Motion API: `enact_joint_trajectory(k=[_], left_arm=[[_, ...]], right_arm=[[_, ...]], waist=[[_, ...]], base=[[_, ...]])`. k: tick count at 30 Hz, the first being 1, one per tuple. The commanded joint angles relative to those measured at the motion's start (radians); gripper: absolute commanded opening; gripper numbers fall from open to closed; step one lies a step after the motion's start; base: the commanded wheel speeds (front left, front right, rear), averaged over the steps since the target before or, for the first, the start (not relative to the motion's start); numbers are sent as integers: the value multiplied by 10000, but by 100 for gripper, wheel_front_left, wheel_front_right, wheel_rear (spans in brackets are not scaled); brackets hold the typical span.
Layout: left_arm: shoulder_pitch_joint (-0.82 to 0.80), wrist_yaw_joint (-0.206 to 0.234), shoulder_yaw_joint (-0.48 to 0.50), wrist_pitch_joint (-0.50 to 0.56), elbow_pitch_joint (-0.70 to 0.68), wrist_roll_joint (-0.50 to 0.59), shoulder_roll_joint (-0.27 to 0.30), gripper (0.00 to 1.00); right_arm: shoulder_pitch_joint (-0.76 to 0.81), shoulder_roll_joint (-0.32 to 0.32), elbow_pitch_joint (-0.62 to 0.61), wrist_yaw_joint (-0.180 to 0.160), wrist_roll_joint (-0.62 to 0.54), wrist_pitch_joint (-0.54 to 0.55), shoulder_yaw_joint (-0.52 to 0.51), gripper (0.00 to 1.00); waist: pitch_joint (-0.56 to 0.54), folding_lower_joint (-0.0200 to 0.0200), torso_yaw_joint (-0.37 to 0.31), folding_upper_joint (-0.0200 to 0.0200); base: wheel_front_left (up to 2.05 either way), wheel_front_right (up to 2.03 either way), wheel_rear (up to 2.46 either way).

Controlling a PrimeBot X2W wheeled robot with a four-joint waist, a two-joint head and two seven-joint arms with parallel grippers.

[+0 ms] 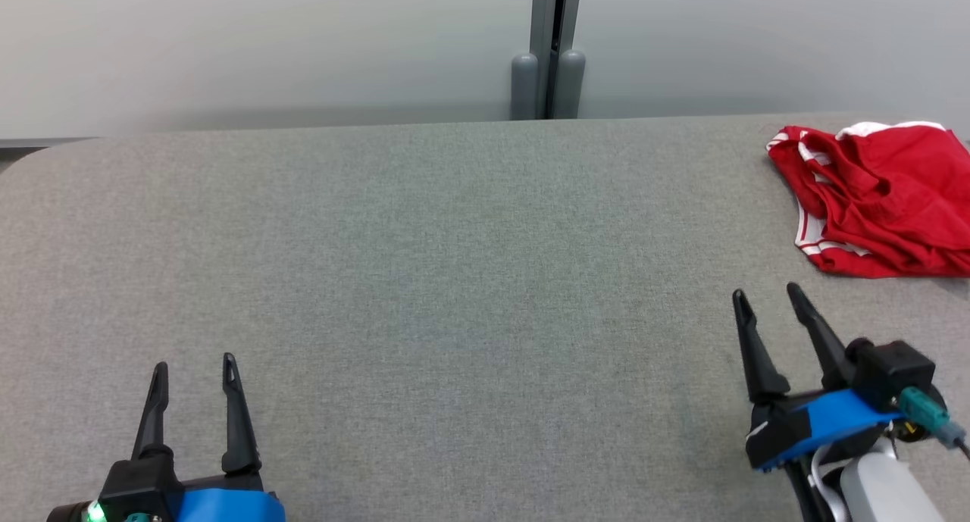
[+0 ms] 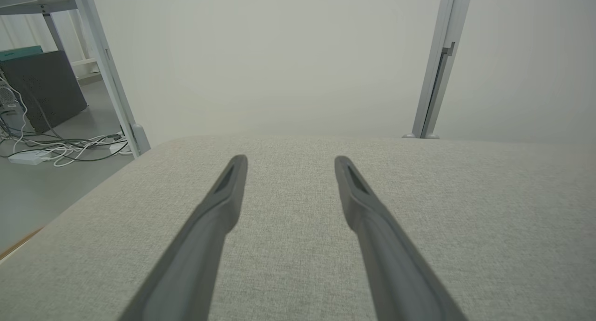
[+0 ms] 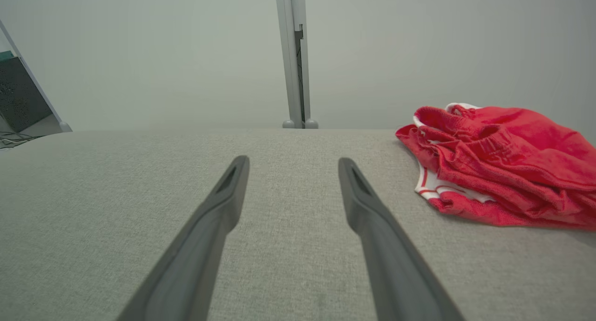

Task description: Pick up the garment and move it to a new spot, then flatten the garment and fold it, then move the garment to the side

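**Desk.** The grey cloth-covered desk [image 1: 424,279] spans the head view, its far edge against a pale partition with a grey post [image 1: 547,75] at the join. Its wide middle gives the room that spreading and folding would need.

**Garment.** The red garment [image 1: 879,196], trimmed with white stripes and showing a gathered waistband, lies at the far right of the desk, partly beyond the head view's right edge. It sits in a rumpled, bunched heap. Layers overlap unevenly and no square fold line can be made out. It rests directly on the desk cloth, not in any bin, basket or tray, and nothing lies on it or in it.

Judgement: a heap at the desk's side fits two readings, a garment waiting to be lifted or one already set aside. The creasing does not look like a tidy fold, but the pictures do not settle the stage.

**Right claw.** The right claw [image 1: 765,292] hovers over bare cloth near the garment, short of it and not touching. Its jaws are spread wide and hold nothing. The fingers angle toward the far edge, with the heap off to their right.

**Left claw.** The left claw [image 1: 194,363] sits low at the near left, well apart from the garment. Its jaws are equally wide and empty, over bare desk.
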Motion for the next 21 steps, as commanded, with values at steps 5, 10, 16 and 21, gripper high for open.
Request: enact_joint_trajectory(k=[5,10,16,21], left_arm=[[156,-82,69,-40,233,-63,14,100],[206,-137,51,-40,428,-85,-8,100],[332,-205,109,-41,575,-118,49,100],[361,-217,125,-41,575,-157,51,100]], right_arm=[[894,514,-537,2,-543,-14,-375,100],[1501,860,-1035,2,-894,127,-831,100],[2047,1078,-1643,2,-1241,467,-1197,100],[2298,1194,-2018,2,-1305,641,-1386,100]], waist=[[-266,1,48,2],[-562,1,126,2],[-826,1,100,2],[-896,1,92,2]], base=[[0,0,0],[0,0,0],[0,0,0],[0,0,0]])
